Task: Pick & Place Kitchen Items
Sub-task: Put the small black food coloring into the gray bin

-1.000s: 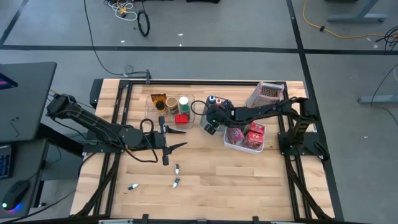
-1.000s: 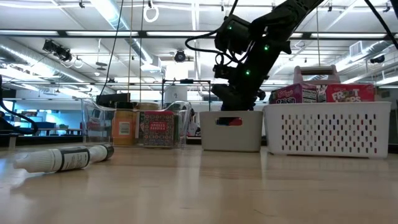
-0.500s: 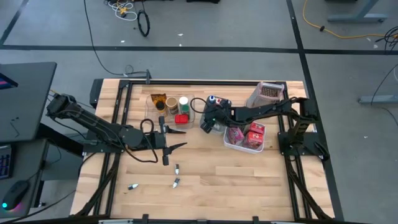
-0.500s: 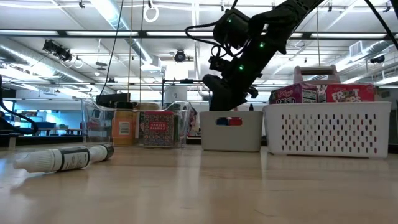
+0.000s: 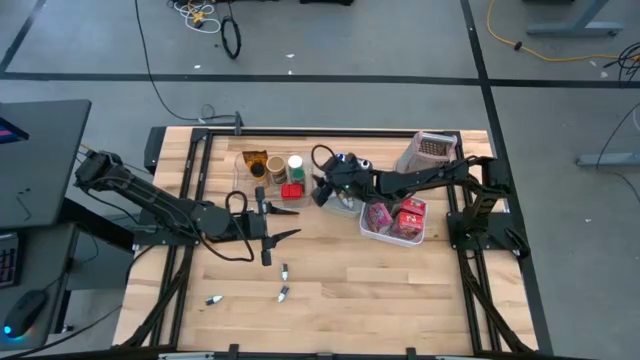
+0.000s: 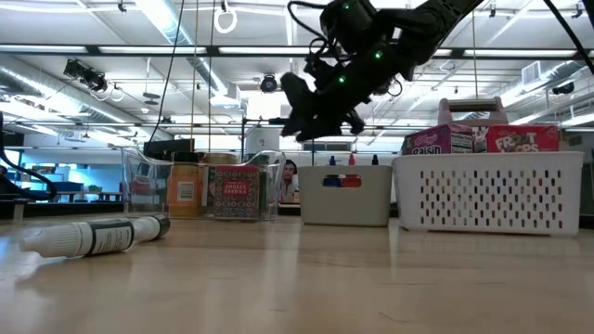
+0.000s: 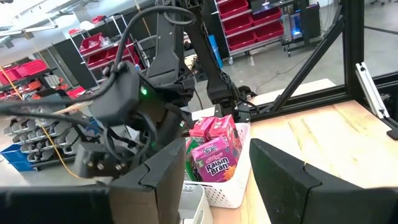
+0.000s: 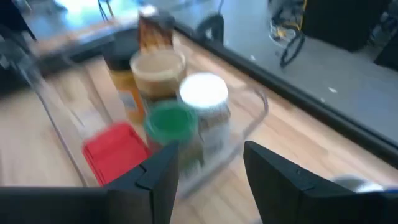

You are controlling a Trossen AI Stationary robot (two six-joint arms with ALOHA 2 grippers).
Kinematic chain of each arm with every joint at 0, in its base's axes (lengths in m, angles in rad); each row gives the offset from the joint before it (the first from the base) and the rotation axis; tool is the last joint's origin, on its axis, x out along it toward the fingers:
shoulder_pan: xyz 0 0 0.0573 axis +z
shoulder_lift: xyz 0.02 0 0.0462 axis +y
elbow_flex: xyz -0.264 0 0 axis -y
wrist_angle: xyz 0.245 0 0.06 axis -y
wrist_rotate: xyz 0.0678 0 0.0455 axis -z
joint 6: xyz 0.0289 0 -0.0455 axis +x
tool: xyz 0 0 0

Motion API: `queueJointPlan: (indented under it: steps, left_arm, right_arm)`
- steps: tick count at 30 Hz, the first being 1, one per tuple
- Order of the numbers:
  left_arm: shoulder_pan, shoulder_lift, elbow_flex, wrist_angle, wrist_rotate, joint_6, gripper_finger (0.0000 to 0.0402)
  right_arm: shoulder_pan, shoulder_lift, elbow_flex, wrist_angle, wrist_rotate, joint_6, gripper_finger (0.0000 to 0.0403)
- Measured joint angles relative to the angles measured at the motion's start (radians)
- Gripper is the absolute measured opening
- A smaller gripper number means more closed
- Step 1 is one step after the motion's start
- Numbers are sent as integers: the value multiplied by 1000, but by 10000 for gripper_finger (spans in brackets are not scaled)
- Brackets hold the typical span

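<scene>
Now: right gripper in the air between two bins

Up above the desk (image 5: 340,270), the right gripper (image 5: 322,192) hangs between the clear bin (image 5: 243,160) and the small grey bin (image 6: 345,197), its jaws apart with nothing between them. Its wrist camera looks down into the clear bin, where a red box (image 8: 115,151), a green-lidded jar (image 8: 171,119), a white-lidded jar (image 8: 203,91), a tan-lidded jar (image 8: 155,67) and an orange packet (image 8: 154,31) sit close together. Tiny bottles (image 6: 351,160) with coloured caps stand upright in the grey bin. Just beside it, the white perforated bin (image 6: 492,193) holds pink and red cereal boxes (image 6: 483,139).

The left gripper (image 5: 272,226) is held high over the desk in front of the clear bin, jaws open and empty. Three small bottles (image 5: 283,270) lie on their sides on the bare wood near the front edge, well apart from the bins.
</scene>
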Motion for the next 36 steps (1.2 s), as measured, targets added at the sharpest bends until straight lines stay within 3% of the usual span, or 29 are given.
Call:
queueJointPlan:
  steps: [13,26,32,36]
  left_arm:
    - [0,0,0,15,0,-1,187]
    - [0,0,0,15,7,12,187]
    - [0,0,0,15,7,16,187]
    - [0,0,0,16,7,16,187]
  right_arm:
    - [0,0,0,198,0,0,188]
    - [0,0,0,199,0,0,188]
    - [10,0,1,133,-1,-79,188]
    - [39,-6,1,88,-65,-132,188]
